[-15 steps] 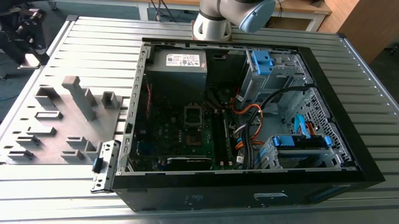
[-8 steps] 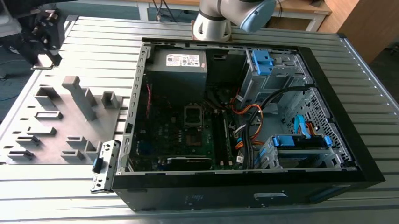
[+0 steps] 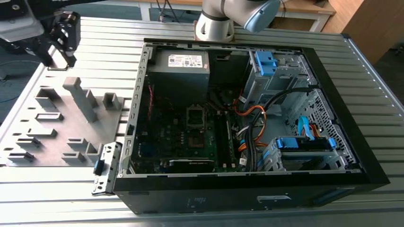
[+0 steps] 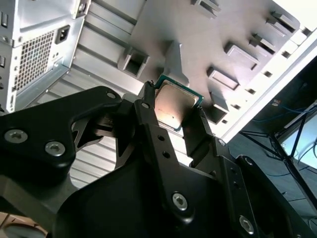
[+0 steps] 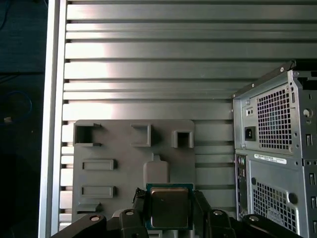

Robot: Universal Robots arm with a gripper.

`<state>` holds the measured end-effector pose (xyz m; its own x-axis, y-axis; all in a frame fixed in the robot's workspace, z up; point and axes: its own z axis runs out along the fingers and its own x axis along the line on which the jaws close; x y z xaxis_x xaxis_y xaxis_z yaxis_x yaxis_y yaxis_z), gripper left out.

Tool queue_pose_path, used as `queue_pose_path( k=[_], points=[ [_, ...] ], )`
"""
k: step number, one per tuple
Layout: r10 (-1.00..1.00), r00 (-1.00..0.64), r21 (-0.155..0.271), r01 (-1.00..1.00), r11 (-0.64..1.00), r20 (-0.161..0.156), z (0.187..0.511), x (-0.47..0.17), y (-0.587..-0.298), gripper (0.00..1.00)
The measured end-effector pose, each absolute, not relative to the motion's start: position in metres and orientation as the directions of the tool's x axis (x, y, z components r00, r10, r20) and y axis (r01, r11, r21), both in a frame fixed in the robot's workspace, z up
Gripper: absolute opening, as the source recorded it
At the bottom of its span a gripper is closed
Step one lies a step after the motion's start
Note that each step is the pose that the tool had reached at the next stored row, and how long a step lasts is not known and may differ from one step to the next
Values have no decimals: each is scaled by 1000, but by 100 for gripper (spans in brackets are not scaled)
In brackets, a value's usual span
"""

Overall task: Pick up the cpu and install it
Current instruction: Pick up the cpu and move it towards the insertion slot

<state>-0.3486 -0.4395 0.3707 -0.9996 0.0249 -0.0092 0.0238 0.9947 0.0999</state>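
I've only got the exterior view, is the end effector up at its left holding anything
Observer: Yes, the end effector is shut on the cpu, a small flat square chip, silvery metal top, green rim.
Operator: How is it gripped?
Observer: By two opposite edges, metal top facing the first wrist view.
Operator: What's behind it?
Observer: The grey plastic fixture plate, beside the silver computer case's vented rear panel.

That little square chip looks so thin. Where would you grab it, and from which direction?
By two opposite thin edges, one finger on each, coming in from above, square to its metal top. The cpu is a flat square plate: only its rims give parallel faces to pinch, and its broad metal top is left free. In both wrist views the tool is shut on it this way.
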Motion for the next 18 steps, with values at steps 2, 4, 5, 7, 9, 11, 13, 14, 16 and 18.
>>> queue_pose_path(
  k=[2, 4, 5, 7, 9, 11, 13, 14, 16, 18],
  points=[
    [25, -1000, 100, 24, 995, -9, 371, -342, -440, 47],
    [25, -1000, 100, 24, 995, -9, 371, -334, -440, 47],
    [25, -1000, 100, 24, 995, -9, 371, -330, -440, 47],
    [25, -1000, 100, 24, 995, -9, 371, -322, -440, 47],
    [25, -1000, 100, 24, 995, -9, 371, -314, -440, 47],
    [25, -1000, 100, 24, 995, -9, 371, -305, -440, 47],
    [25, -1000, 100, 24, 995, -9, 371, -296, -440, 47],
    [25, -1000, 100, 24, 995, -9, 371, -292, -440, 47],
    [25, -1000, 100, 24, 995, -9, 371, -283, -440, 47],
    [25, -1000, 100, 24, 995, -9, 371, -274, -441, 47]
  ],
)
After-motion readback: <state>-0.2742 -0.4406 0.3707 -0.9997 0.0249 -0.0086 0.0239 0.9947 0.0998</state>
